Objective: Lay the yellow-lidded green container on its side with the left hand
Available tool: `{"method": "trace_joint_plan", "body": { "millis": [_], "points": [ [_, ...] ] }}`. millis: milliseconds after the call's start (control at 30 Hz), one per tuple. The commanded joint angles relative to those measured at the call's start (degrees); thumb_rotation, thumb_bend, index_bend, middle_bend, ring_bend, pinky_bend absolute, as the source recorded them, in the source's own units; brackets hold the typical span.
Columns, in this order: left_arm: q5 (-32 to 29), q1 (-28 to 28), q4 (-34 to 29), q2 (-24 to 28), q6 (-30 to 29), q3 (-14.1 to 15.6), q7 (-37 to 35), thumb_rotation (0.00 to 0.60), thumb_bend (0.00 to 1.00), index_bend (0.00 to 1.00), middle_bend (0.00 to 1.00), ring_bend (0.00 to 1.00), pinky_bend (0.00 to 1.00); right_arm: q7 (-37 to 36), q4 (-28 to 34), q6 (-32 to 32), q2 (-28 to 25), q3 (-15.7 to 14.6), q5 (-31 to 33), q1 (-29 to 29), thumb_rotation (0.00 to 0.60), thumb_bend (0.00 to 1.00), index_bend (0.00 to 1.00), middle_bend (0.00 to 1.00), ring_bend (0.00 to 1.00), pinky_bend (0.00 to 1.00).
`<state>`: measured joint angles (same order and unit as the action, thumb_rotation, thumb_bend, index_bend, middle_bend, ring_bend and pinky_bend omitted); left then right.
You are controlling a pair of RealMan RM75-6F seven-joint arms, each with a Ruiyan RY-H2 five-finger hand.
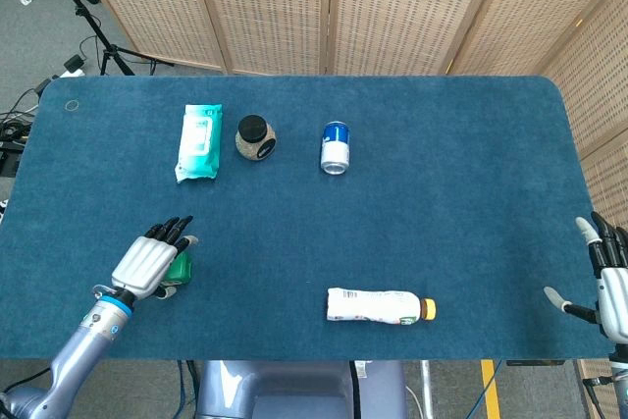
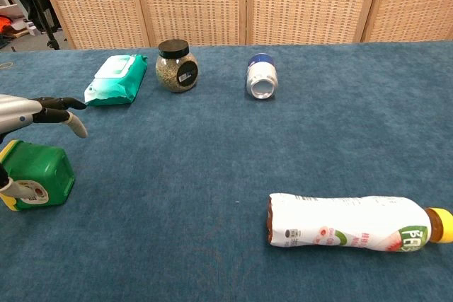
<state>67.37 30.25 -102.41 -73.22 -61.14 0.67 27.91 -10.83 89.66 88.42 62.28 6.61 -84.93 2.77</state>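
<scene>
The green container point(image 2: 42, 172) lies on its side near the table's front left, its yellow lid point(image 2: 8, 199) facing left. In the head view only a green sliver of the container point(image 1: 181, 268) shows past my left hand point(image 1: 147, 262). That left hand point(image 2: 28, 109) hovers flat over the container with its fingers stretched out and close together. Its thumb hangs by the container's front face, and I cannot tell whether it touches. My right hand point(image 1: 610, 287) is spread and holds nothing at the table's right front edge.
A teal wipes pack point(image 1: 199, 140), a black-lidded jar point(image 1: 255, 137) and a blue can point(image 1: 336, 147) on its side line the far half. A white bottle with an orange cap point(image 1: 380, 305) lies near the front edge.
</scene>
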Motion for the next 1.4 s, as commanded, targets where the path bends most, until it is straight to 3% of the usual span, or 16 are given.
{"method": "trace_joint_plan", "body": {
  "millis": [33,167,333,433,667,800,967,1100,1233,1400],
  "points": [
    [-1.6,-0.17,2.41,-2.56,-0.59,-0.86,0.23,0.6,0.0,0.24,0.01,0.08,0.17,-0.43,0.02,0.05,-0.26,0.18,0.26,-0.08,0.6,0.0,0.0,0.0,0.0,0.0],
    [-4.0,-0.31,3.19,-3.86,-1.06,-1.36,1.67,0.6,0.0,0.26,0.14,0.19,0.25,-0.89,-0.01,0.02,-0.45,0.38,0.59,-0.12,0.6,0.0,0.0,0.0,0.0,0.0],
    [-4.09,-0.35,3.46,-4.09,-1.41,-1.54,1.85,0.6,0.0,0.52,0.43,0.46,0.47,-1.29,-0.13,-0.32,-0.55,0.53,1.01,-0.04,0.6,0.0,0.0,0.0,0.0,0.0],
    [-2.74,-0.72,4.02,-4.04,-2.38,-1.49,1.28,0.6,0.0,0.59,0.5,0.52,0.51,-2.33,0.0,-0.87,-0.72,0.36,0.9,0.08,0.6,0.0,0.0,0.0,0.0,0.0],
    [-3.17,-1.24,4.37,-3.75,-3.43,-1.81,1.76,0.6,0.0,0.63,0.54,0.54,0.52,-2.1,0.12,-1.26,-0.56,0.32,1.04,0.25,0.6,0.0,0.0,0.0,0.0,0.0],
    [-0.89,-1.42,4.78,-3.78,-3.68,-2.61,-2.27,0.6,0.0,0.63,0.54,0.54,0.52,-1.8,0.2,-1.2,-0.41,0.44,1.3,0.23,0.6,0.0,0.0,0.0,0.0,0.0],
    [10.29,-2.6,9.75,-5.86,-5.91,-4.04,-25.17,0.6,0.0,0.63,0.54,0.54,0.52,-1.5,0.18,-1.33,-0.28,0.43,1.38,0.27,0.6,0.0,0.0,0.0,0.0,0.0],
    [21.78,-3.85,23.55,-11.07,-12.21,-3.07,-61.11,0.6,0.0,0.63,0.54,0.54,0.52,-1.03,0.27,-1.29,-0.11,0.27,1.16,0.27,0.6,0.0,0.0,0.0,0.0,0.0],
    [25.04,-4.7,34.45,-15.95,-17.64,-2.72,-81.16,0.6,0.0,0.63,0.54,0.54,0.52,-0.53,0.26,-1.29,0.1,0.26,1.16,0.3,0.6,0.0,0.0,0.0,0.0,0.0],
    [24.66,-5.78,42.86,-20.97,-20.92,-3.28,-93.57,0.6,0.0,0.63,0.54,0.54,0.52,0.27,0.24,-1.52,0.44,0.2,1.21,0.45,0.6,0.0,0.0,0.0,0.0,0.0]
  ]
}}
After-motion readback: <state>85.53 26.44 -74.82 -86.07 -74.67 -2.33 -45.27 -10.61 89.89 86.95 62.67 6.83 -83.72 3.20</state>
